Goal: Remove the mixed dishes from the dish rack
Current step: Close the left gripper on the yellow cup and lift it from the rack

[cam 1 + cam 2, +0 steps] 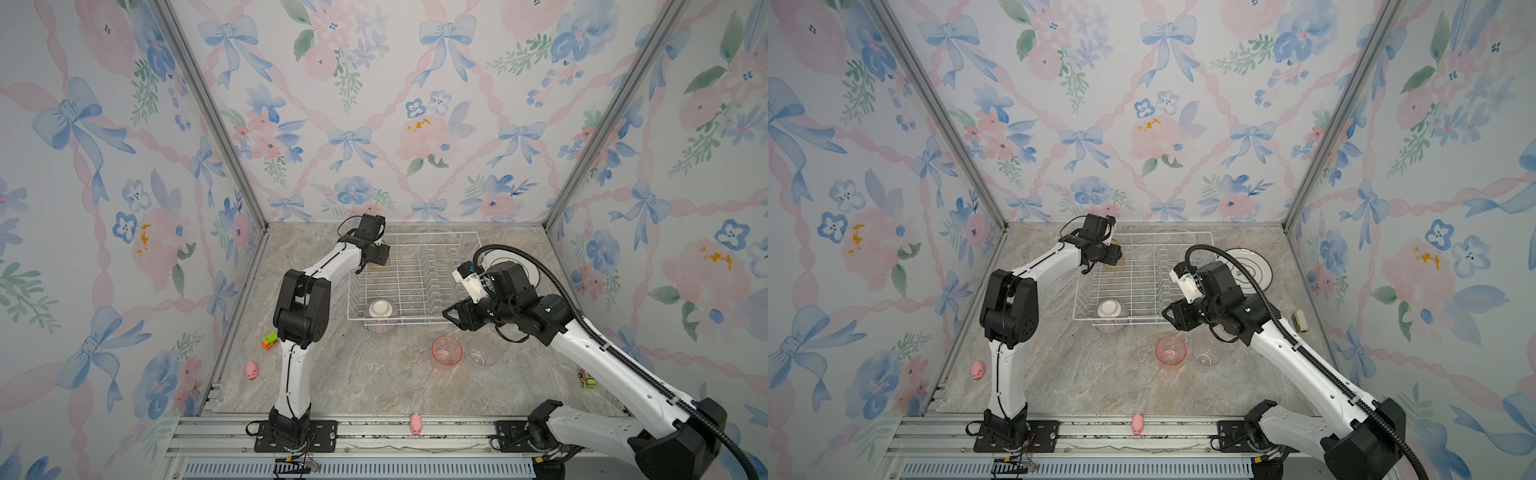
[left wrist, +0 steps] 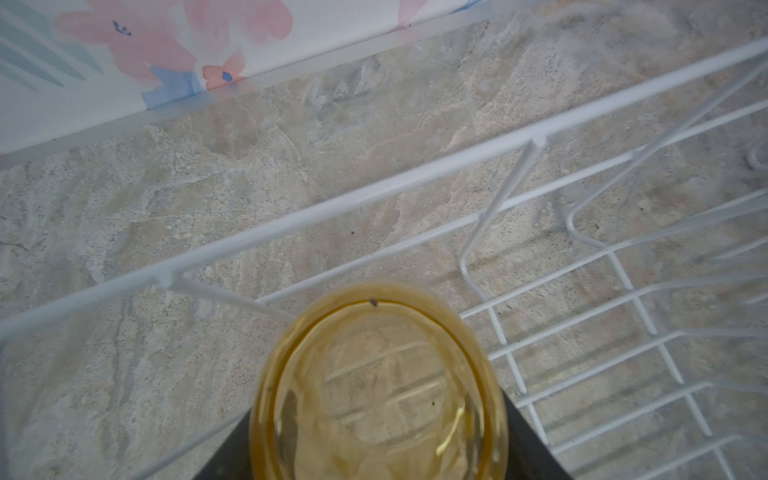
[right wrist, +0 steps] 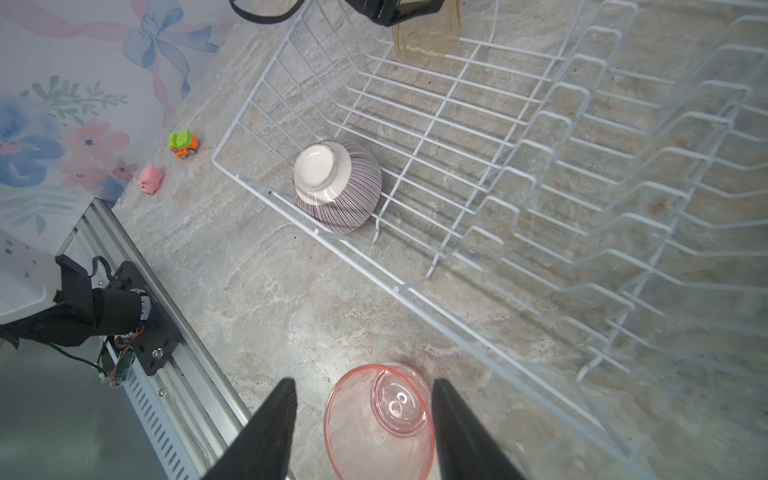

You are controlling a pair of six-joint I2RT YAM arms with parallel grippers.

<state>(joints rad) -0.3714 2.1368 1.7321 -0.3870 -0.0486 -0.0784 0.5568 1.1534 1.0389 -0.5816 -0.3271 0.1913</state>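
The white wire dish rack [image 1: 415, 320] [image 3: 519, 137] stands at the back of the table. A striped bowl [image 1: 380, 316] [image 3: 336, 185] lies upside down in its near left corner. At the far left corner, my left gripper [image 1: 380, 255] [image 2: 378, 415] is shut on the yellow tumbler [image 2: 378, 395] [image 3: 426, 37], one dark finger against each side. My right gripper [image 1: 451, 318] [image 3: 363, 386] hangs open and holds nothing. It is above the pink tumbler [image 1: 446, 351] [image 3: 380, 419], which stands on the table before the rack beside a clear tumbler [image 1: 483, 353]. A white plate [image 1: 1252, 266] lies right of the rack, partly behind my right arm.
Pink pig toys lie at the left wall [image 1: 251, 370] and on the front rail [image 1: 416, 424]. Small toy cars sit at the left [image 1: 269, 341] and right [image 1: 586, 379] edges. A small beige object [image 1: 1299, 321] lies by the right wall. Bare marble shows between the rack and the rail.
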